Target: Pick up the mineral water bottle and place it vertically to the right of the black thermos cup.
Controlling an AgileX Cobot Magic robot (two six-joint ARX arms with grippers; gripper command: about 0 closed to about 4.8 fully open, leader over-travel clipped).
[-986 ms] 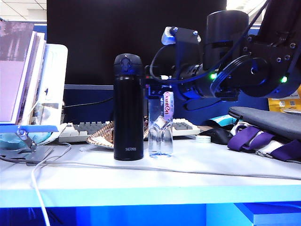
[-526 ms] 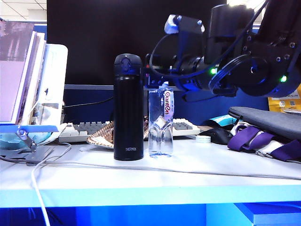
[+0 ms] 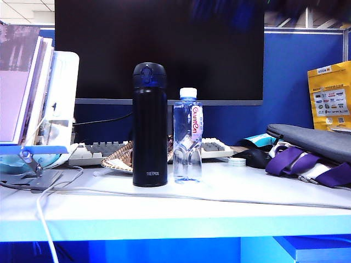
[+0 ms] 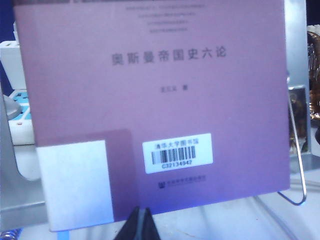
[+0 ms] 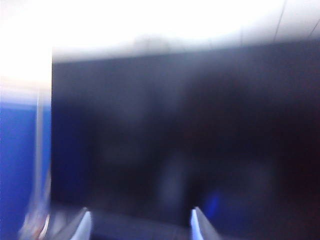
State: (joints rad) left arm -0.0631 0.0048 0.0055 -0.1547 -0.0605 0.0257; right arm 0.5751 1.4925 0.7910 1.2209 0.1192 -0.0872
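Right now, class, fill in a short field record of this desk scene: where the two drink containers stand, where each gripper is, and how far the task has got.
bottle: mineral water bottle upright on the table, capped
thermos: black thermos cup upright, just left of the bottle in the exterior view
gap: narrow; contact cannot be told
right gripper: jaws apart, empty, facing the dark monitor; only a blur at the top of the exterior view
left gripper: jaws together, facing a purple book
task state: bottle stands where asked

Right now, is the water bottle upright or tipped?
Upright: the mineral water bottle stands on its base, white cap up, just right of the black thermos cup.
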